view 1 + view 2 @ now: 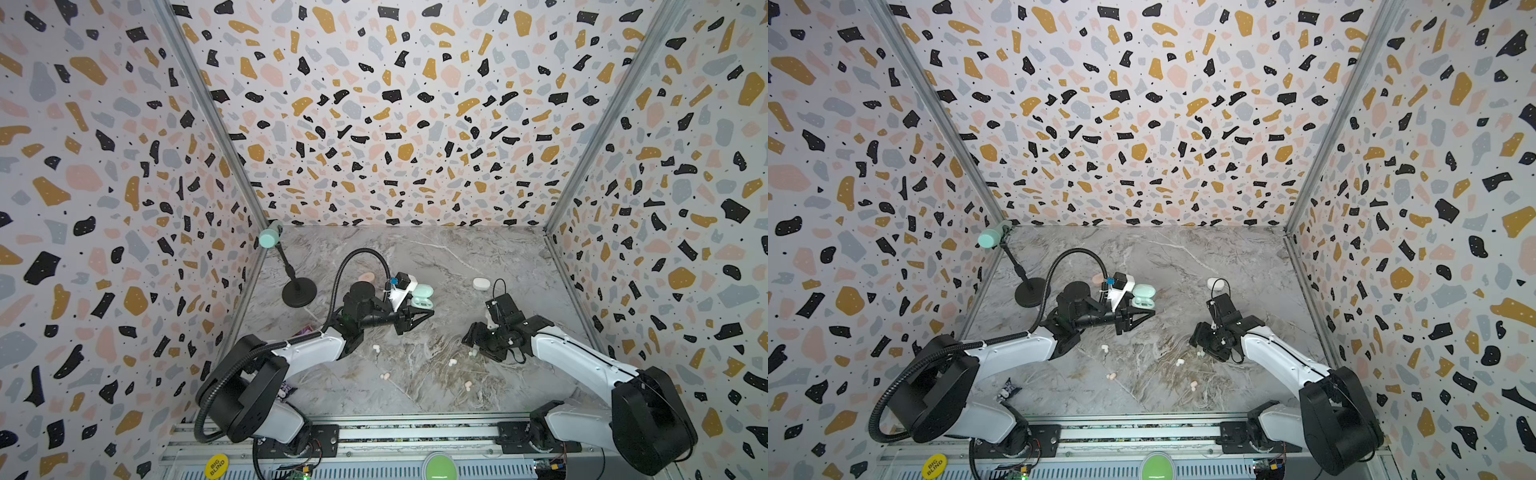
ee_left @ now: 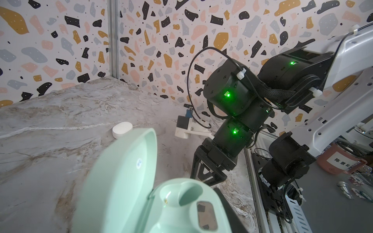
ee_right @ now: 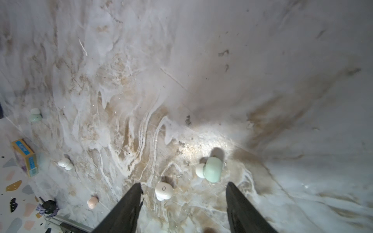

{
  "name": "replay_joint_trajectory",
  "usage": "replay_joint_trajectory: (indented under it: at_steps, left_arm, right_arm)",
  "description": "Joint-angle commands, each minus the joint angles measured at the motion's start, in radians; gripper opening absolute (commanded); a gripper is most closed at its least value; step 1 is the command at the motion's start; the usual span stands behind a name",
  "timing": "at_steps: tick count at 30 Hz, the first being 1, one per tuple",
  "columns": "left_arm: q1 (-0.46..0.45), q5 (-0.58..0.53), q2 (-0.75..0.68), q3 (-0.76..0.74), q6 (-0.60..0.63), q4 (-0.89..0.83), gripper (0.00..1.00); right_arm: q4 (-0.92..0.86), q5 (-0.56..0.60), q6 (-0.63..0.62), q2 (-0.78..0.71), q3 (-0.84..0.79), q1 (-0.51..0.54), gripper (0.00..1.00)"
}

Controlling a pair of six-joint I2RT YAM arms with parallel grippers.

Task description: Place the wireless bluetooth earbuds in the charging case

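Note:
My left gripper (image 1: pixel 423 307) is shut on a mint green charging case (image 1: pixel 422 296), held above the table with its lid open. In the left wrist view the case (image 2: pixel 141 191) shows one bare earbud socket, and a dark finger (image 2: pixel 227 209) lies along its side. My right gripper (image 3: pixel 183 184) stands open just over the table, low at the middle right in both top views (image 1: pixel 471 343). A white earbud (image 3: pixel 163 190) lies outside its fingers, to the front left. A mint earbud (image 3: pixel 212 169) lies just past the tips. Other white (image 1: pixel 376 347) and pink (image 1: pixel 385 376) earbuds lie scattered on the marble.
A shut white case (image 1: pixel 481 284) and a pink case (image 1: pixel 366 277) lie further back. A black stand (image 1: pixel 299 291) with a mint head rises at the back left. A metal rail (image 1: pixel 374 432) runs along the front, and patterned walls close in three sides.

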Motion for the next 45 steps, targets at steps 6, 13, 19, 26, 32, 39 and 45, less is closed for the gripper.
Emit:
replay_joint_trajectory:
  at_steps: [6, 13, 19, 26, 32, 39, 45]
  left_arm:
    - [0.006, -0.003, -0.017, -0.011, 0.019, 0.014, 0.00]
    - [0.006, -0.006, -0.019, -0.010, 0.024, 0.007, 0.00]
    - [0.006, -0.006, -0.019, -0.008, 0.025, 0.005, 0.00]
    - [0.006, -0.006, -0.022, -0.011, 0.024, 0.007, 0.00]
    - [0.006, -0.008, -0.026, -0.011, 0.027, 0.000, 0.00]
    - [0.007, -0.006, -0.022, -0.005, 0.027, 0.000, 0.00]
    - [0.007, -0.009, -0.027, -0.007, 0.026, 0.000, 0.00]
  right_arm:
    - [-0.024, 0.115, 0.026, 0.088, 0.024, 0.073, 0.70]
    - [0.101, 0.033, 0.074, 0.083, -0.009, 0.074, 0.71]
    - [0.119, 0.012, 0.087, 0.067, 0.045, 0.074, 0.71]
    - [0.112, -0.017, 0.092, 0.075, 0.077, 0.074, 0.71]
    - [0.053, 0.018, 0.085, 0.063, 0.092, 0.065, 0.70]
    - [0.053, 0.023, 0.077, 0.097, 0.097, 0.056, 0.68]
    - [0.007, 0.067, 0.015, 0.170, 0.141, 0.053, 0.59]
